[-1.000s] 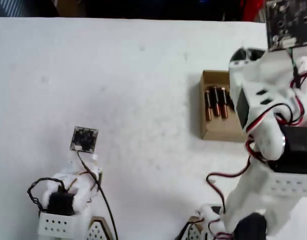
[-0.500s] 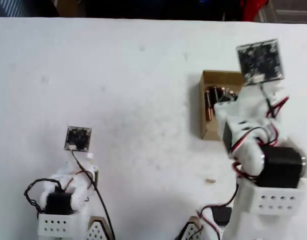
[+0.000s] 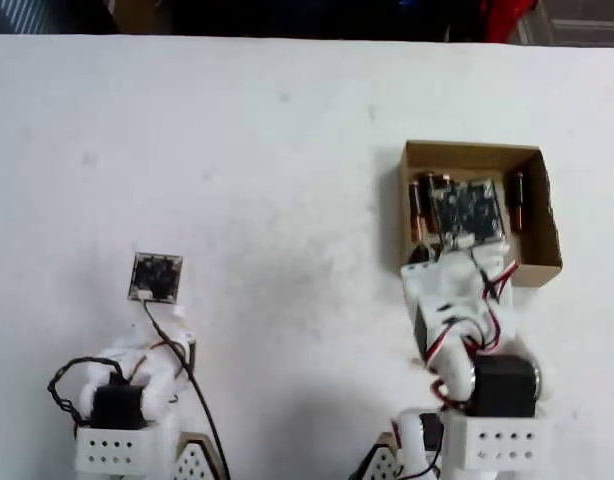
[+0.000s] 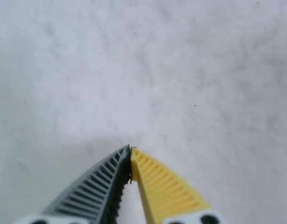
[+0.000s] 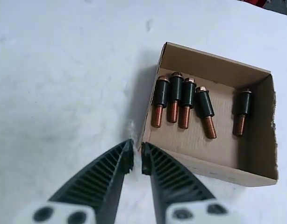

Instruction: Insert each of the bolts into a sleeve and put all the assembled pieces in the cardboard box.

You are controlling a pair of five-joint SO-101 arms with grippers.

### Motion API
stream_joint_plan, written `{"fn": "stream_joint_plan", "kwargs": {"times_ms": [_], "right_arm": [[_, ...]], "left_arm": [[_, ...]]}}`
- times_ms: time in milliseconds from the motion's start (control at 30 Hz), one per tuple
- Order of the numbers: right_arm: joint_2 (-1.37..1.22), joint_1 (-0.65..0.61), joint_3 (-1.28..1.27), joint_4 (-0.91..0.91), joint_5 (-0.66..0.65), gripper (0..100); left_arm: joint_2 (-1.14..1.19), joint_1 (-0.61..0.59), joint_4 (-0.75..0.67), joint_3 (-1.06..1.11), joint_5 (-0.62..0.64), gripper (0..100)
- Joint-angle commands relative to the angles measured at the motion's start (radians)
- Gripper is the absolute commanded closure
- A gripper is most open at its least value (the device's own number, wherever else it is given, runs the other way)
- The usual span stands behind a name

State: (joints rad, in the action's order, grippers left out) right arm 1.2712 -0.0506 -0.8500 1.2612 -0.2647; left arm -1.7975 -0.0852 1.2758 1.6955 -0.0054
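Observation:
The cardboard box [image 5: 213, 61] lies open on the white table, holding several copper bolts, each in a black sleeve [image 5: 161, 94]. One of them [image 5: 242, 108] lies apart from the rest by the right wall. My right gripper [image 5: 136, 147] is shut and empty, low over the table just outside the box's near corner. From above, the right arm [image 3: 465, 300] is folded at the box's [image 3: 548, 236] near side, and its wrist board covers part of the inside. My left gripper [image 4: 130, 151] is shut, holds nothing, and points at bare table.
The left arm [image 3: 137, 370] sits folded at the near left edge with a black cable looping beside it. White tabletop [image 3: 267, 160] stretches open to the left of and beyond the box.
The right arm has drawn back toward the near edge, uncovering more of the box. The left arm has barely shifted.

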Motion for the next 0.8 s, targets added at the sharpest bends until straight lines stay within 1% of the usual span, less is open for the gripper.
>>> {"fn": "stream_joint_plan", "kwargs": {"times_ms": [0,167,633,767], "right_arm": [[0.094,-0.004,-0.068,-0.025,-0.041,98.2],[0.209,-0.002,-0.166,-0.024,-0.054,98.2],[0.493,-0.001,-0.339,-0.022,-0.054,98.1],[0.535,-0.002,-0.377,-0.022,-0.054,98.1]], "left_arm": [[-0.013,-0.007,0.005,-0.002,0.002,98],[-0.013,-0.007,0.005,-0.002,0.002,98],[-0.013,-0.007,0.005,-0.002,0.002,98],[-0.013,-0.007,0.005,-0.002,0.002,98]]}}
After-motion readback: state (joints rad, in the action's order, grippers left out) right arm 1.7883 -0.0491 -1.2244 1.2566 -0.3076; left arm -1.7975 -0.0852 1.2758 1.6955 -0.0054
